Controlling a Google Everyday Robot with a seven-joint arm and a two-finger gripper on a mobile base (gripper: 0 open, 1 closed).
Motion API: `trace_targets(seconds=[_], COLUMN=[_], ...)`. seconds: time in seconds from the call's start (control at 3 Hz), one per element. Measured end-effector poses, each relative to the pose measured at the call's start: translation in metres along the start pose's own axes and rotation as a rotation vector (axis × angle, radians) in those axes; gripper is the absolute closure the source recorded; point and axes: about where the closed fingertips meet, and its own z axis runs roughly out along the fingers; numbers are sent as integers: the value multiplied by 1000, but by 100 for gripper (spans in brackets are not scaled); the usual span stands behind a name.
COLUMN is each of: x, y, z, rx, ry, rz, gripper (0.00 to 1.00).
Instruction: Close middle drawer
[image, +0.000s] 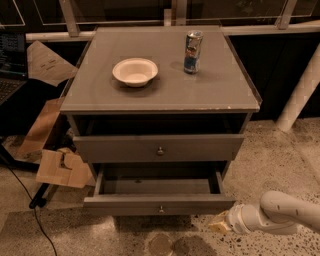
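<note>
Low at the right, the hand (220, 223) hangs just beside the front right corner of the middle drawer (125, 204), apart from it; wide or narrow, I cannot tell. Pulled far out, the drawer is a shallow grey box with a slim front and one small round knob (161, 209).

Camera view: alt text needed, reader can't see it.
A shallow grey wooden drawer with a slim front and small round knob stands pulled far out of a grey cabinet, the robot's gripper low near its front right corner. A white round bowl and a blue metal can stand on top.
</note>
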Motion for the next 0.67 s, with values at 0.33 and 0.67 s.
trace_targets(seconds=[0.33, 0.67], x=[-12, -41], y=[-13, -44], z=[1, -1], rx=[4, 35], ry=[11, 19], rz=[-24, -68], gripper=[100, 100])
